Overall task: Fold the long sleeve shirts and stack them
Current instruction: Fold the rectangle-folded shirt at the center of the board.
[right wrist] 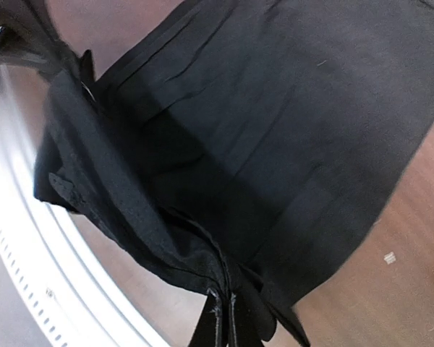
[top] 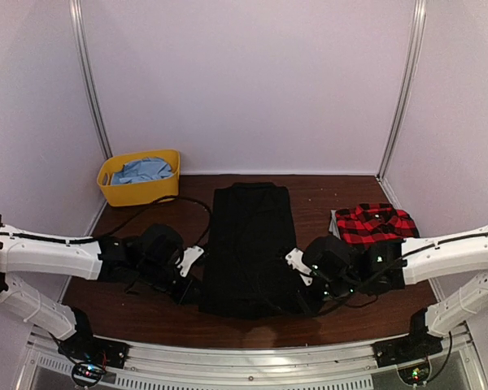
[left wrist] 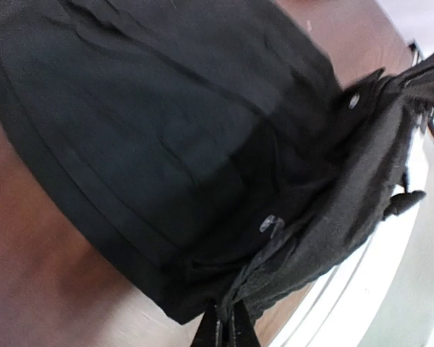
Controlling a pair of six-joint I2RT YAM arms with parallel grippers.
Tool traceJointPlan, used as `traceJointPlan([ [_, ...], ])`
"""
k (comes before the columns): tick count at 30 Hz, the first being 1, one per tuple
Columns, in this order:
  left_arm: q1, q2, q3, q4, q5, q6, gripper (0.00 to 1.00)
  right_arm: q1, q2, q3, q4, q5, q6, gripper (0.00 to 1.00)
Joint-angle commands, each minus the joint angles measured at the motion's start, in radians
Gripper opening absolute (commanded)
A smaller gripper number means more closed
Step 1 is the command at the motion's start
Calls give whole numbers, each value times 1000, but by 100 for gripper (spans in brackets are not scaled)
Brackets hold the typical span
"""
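Note:
The black long sleeve shirt (top: 250, 244) lies as a long narrow strip down the middle of the table, its near end bunched. My left gripper (top: 193, 291) is shut on that end's left corner; in the left wrist view (left wrist: 226, 327) dark cloth (left wrist: 202, 144) is pinched between the fingers. At the near right corner my right gripper (top: 307, 302) is shut on the shirt too, and the right wrist view (right wrist: 223, 322) shows the hem (right wrist: 275, 137) gathered into the jaws. The red-and-black plaid shirt (top: 374, 224) lies folded at the right.
A yellow bin (top: 140, 177) holding blue cloth stands at the back left. A metal rail (top: 252, 357) runs along the table's near edge, just in front of both grippers. White enclosure walls stand on three sides.

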Motion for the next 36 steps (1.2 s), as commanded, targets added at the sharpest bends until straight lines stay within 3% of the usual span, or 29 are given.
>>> traceJointPlan([
  [1, 151, 52, 102, 36, 74, 64, 0, -154, 66, 97, -67, 0, -119, 0],
  [6, 306, 222, 237, 48, 103, 123, 0, -347, 219, 254, -80, -40, -254, 0],
  [12, 399, 437, 395, 33, 112, 154, 0, -487, 467, 481, -90, -94, -349, 0],
  [18, 471, 556, 491, 30, 113, 157, 0, -568, 639, 619, -105, -112, -363, 0],
  [31, 518, 714, 644, 46, 118, 147, 0, -631, 738, 698, -62, -115, -362, 0],
  [36, 527, 730, 659, 63, 68, 121, 15, -651, 783, 753, -77, -87, -358, 10],
])
